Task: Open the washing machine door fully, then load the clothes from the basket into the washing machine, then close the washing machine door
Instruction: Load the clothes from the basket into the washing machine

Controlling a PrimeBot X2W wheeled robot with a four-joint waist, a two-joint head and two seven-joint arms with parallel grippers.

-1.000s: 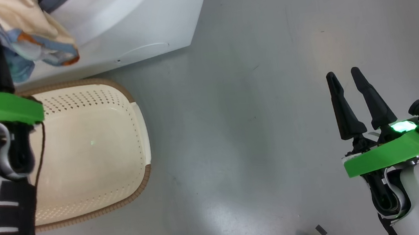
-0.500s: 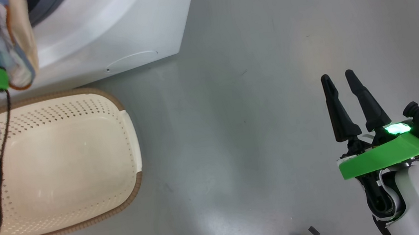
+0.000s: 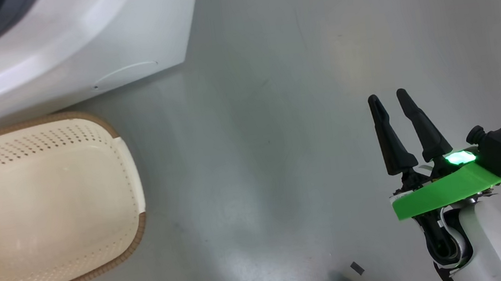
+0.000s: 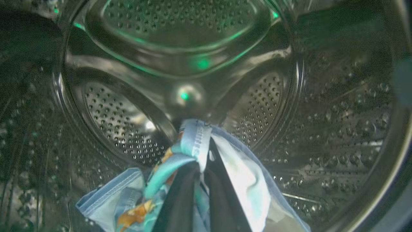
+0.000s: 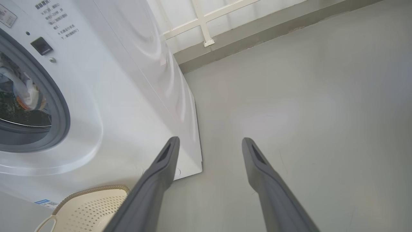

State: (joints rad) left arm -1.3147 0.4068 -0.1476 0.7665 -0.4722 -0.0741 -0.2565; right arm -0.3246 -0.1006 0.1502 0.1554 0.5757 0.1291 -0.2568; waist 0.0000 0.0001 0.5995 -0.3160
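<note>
Just changed: my left gripper [image 4: 202, 164] has taken the clothes [image 4: 248, 183] from above the basket into the washing machine [image 3: 80, 51]. Its wrist view now looks straight down the steel drum [image 4: 180, 29].
What that means: the door step looks done, since the mouth inside the grey seal [image 5: 62, 109] stands uncovered. Loading is near its end, I judge, with the release and the door-closing still to do.
Left jaws: together, clamped on a bunch of the blue and cream cloth, which drapes over both fingers and hangs below them.
Right gripper [image 3: 387, 96]: jaws apart, holding nothing, hanging over bare floor [image 3: 272, 86] well to the right of the machine.
Clothes: held inside the drum. I cannot tell whether the hanging part touches the drum wall. The right wrist view catches a scrap of them through the mouth.
Basket [image 3: 50, 205]: on the floor just in front of the machine, near left, with nothing in it.
Against the earlier frame: a second ago the left arm and its bundle stood at the far left of the head view, over the basket's far rim. The basket and machine have since slid left together — that is my head camera turning, not them moving. The right gripper keeps the same pose.
Next, my guess: part the left jaws deep enough that no cloth trails over the seal.
</note>
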